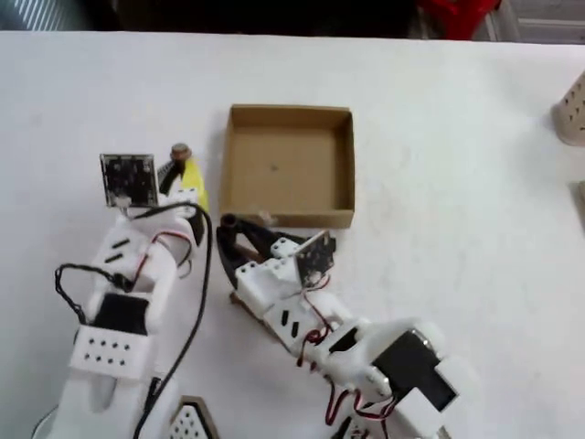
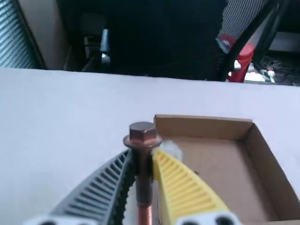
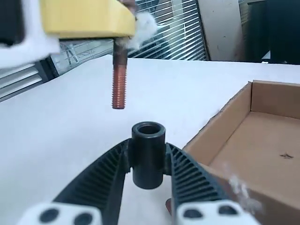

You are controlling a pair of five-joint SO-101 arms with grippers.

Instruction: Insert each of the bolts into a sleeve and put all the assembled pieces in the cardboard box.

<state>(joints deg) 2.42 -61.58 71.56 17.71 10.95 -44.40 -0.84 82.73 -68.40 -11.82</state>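
1. White table [image 1: 439,229] fills the high view, with a dark room beyond its far edge and window blinds [image 3: 164,28] in the background.
2. An open cardboard box [image 1: 288,165] sits near the table's middle, its floor bare.
3. A beige perforated object [image 1: 571,114] stands at the table's right edge, well apart from the box. Another perforated piece [image 1: 189,422] lies at the near edge between the two arms.
4. The left gripper [image 1: 180,174] hangs just left of the box's left wall. Its yellow and grey fingers are clamped on a copper-coloured bolt [image 2: 142,137], which stands with its hex head up and threaded end down.
5. A tuft of white fluff [image 2: 172,149] clings to the yellow fingertip.
6. The right gripper [image 3: 148,149] sits just in front of the box's near wall, by its left corner. Its black ribbed fingers are closed around a black sleeve [image 3: 148,140], held upright with the bore open upward.
7. The bolt's tip hangs above the sleeve, a little to one side of the bore and not touching it.
8. In the high view, the left arm stretches straight away from the near edge, while the right arm angles in from the lower right.
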